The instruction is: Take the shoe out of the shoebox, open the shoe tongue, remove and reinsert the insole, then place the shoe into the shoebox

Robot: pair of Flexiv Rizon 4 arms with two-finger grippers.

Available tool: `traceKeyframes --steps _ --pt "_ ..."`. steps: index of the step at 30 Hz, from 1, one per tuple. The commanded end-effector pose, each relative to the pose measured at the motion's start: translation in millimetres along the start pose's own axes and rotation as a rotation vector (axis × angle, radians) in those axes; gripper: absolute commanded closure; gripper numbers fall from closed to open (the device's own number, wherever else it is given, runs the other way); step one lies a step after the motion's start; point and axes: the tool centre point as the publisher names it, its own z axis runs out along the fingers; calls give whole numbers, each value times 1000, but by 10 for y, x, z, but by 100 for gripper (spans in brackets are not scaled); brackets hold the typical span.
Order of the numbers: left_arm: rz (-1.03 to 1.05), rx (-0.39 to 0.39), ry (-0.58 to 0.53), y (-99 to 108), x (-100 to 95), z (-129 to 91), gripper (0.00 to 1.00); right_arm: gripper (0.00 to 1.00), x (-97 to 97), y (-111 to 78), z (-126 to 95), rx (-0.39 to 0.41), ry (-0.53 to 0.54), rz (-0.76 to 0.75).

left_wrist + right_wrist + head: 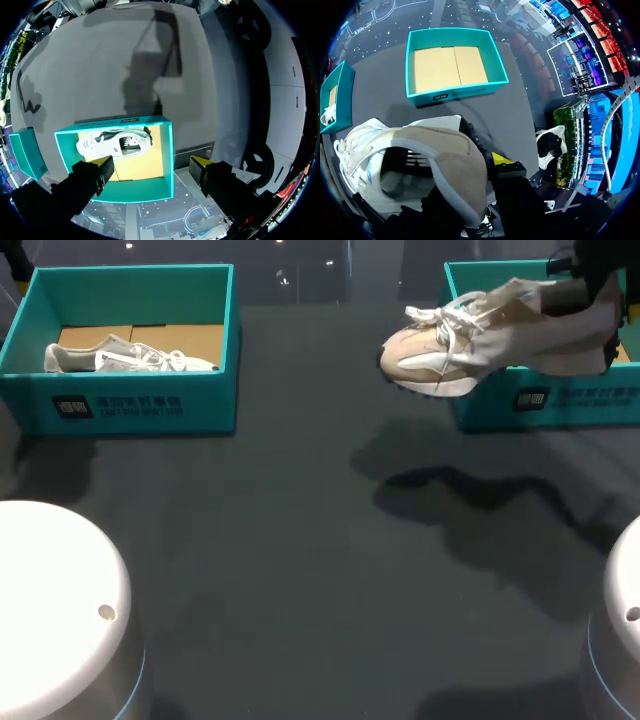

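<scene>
A beige and white sneaker hangs in the air over the left wall of the right teal shoebox, toe pointing left. My right gripper is shut on its heel collar. In the right wrist view the heel fills the space by the gripper, one yellow fingertip shows outside the collar, and the shoebox below holds only a cardboard floor. My left gripper stands open high above the left shoebox, touching nothing.
The left teal shoebox at the back left holds a white sneaker lying on its side. White robot bases stand at the two front corners. Dark tabletop lies between the boxes and the bases.
</scene>
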Motion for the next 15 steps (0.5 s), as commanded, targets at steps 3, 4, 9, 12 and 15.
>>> traceKeyframes --steps 3,4,9,12,15 --pt "1 -2 2 -10 1 -4 0 100 215 -520 19 -194 -9 -15" --pt "1 -2 2 -10 1 -4 0 100 254 -574 37 -191 -17 -20" --pt "1 -2 2 -10 1 -4 0 100 422 -824 157 -163 -11 -45" --pt "1 -2 2 -10 1 -4 0 100 507 -939 222 -150 -12 -60" --pt "1 -2 2 -10 1 -4 0 100 586 -1056 277 -142 -10 -64"
